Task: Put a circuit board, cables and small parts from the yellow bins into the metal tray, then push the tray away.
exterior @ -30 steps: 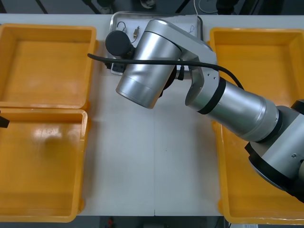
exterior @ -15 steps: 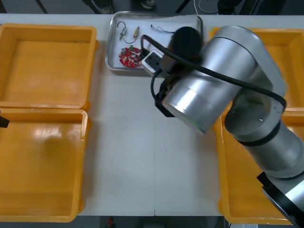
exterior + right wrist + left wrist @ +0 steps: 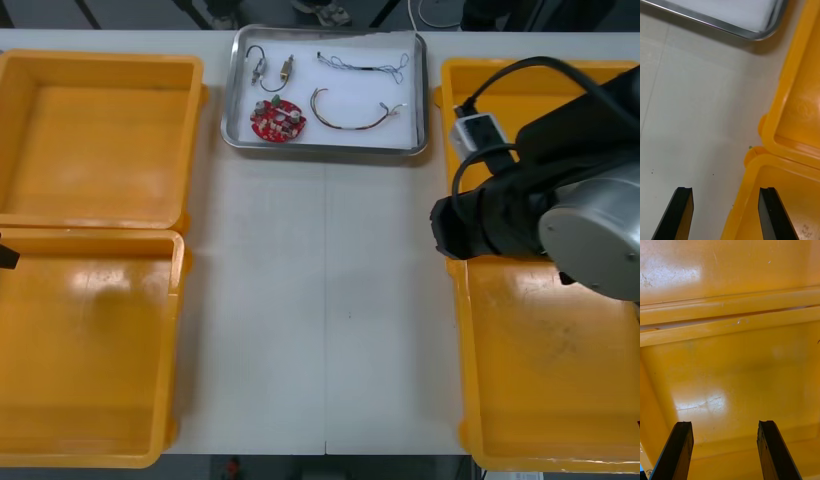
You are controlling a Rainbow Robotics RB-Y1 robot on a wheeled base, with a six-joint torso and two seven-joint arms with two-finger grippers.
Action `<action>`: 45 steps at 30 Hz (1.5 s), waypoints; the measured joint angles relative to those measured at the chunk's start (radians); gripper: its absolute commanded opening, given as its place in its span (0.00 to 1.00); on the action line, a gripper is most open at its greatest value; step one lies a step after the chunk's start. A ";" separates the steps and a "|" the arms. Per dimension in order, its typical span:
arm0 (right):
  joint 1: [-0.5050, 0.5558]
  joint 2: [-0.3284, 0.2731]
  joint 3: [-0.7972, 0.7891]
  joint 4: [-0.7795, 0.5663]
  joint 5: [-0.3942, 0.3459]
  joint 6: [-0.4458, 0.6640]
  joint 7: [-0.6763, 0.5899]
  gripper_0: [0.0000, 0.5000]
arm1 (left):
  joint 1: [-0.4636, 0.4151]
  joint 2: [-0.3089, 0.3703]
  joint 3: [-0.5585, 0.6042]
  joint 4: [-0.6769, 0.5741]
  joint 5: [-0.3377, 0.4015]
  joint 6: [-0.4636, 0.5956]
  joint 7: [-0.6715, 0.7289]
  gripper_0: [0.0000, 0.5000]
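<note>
The right pincer hangs empty with its fingers apart, one over the counter, the other over the rim where the right yellow bins meet. Well ahead of its fingertips lies the metal tray, holding the round red circuit board, cables and small metal parts. The left pincer, likewise apart, hovers inside a left yellow bin.

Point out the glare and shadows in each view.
Front view: pale glare patches on the near left yellow bin. Left wrist view: bright reflections on the bin floor beyond the left gripper. Right wrist view: the metal tray rim shadows the table ahead of the right gripper.
</note>
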 measured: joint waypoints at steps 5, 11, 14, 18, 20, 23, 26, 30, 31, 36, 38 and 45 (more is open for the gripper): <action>0.093 -0.034 -0.177 -0.032 -0.094 0.000 -0.046 1.00 | 0.000 0.000 0.000 0.000 0.000 0.000 0.000 1.00; 0.197 -0.097 -0.372 -0.037 -0.242 0.000 -0.046 1.00 | 0.000 0.000 0.000 0.000 0.000 0.000 0.000 1.00; 0.240 -0.115 -0.462 -0.038 -0.294 0.000 -0.045 1.00 | 0.000 0.000 0.000 0.000 0.000 0.000 0.000 1.00; 0.293 -0.118 -0.565 -0.038 -0.335 0.000 -0.044 1.00 | 0.000 0.000 0.000 0.000 0.000 0.000 0.000 1.00; 0.313 -0.119 -0.590 -0.038 -0.335 0.000 -0.043 1.00 | 0.000 0.000 0.000 0.000 0.000 0.000 0.000 1.00; 0.333 -0.121 -0.601 -0.035 -0.332 0.000 -0.034 1.00 | 0.000 0.000 0.000 0.000 0.000 0.000 0.000 1.00; 0.345 -0.122 -0.601 -0.017 -0.331 0.000 -0.031 1.00 | 0.000 0.000 0.000 0.000 0.000 0.000 0.000 1.00; 0.361 -0.122 -0.601 0.025 -0.332 0.000 -0.030 1.00 | 0.000 0.000 0.000 0.000 0.000 0.000 0.000 1.00; 0.366 -0.122 -0.601 0.029 -0.333 0.000 -0.029 1.00 | 0.000 0.000 0.000 0.000 0.000 0.000 0.000 1.00; 0.384 -0.128 -0.601 0.030 -0.339 0.000 -0.026 1.00 | 0.000 0.000 0.000 0.000 0.000 0.000 0.000 1.00; 0.387 -0.133 -0.601 0.030 -0.343 0.000 -0.015 1.00 | 0.000 0.000 0.000 0.000 0.000 0.000 0.000 1.00; 0.387 -0.157 -0.601 0.030 -0.340 0.000 0.166 1.00 | 0.000 0.000 0.000 0.000 0.000 0.000 0.000 1.00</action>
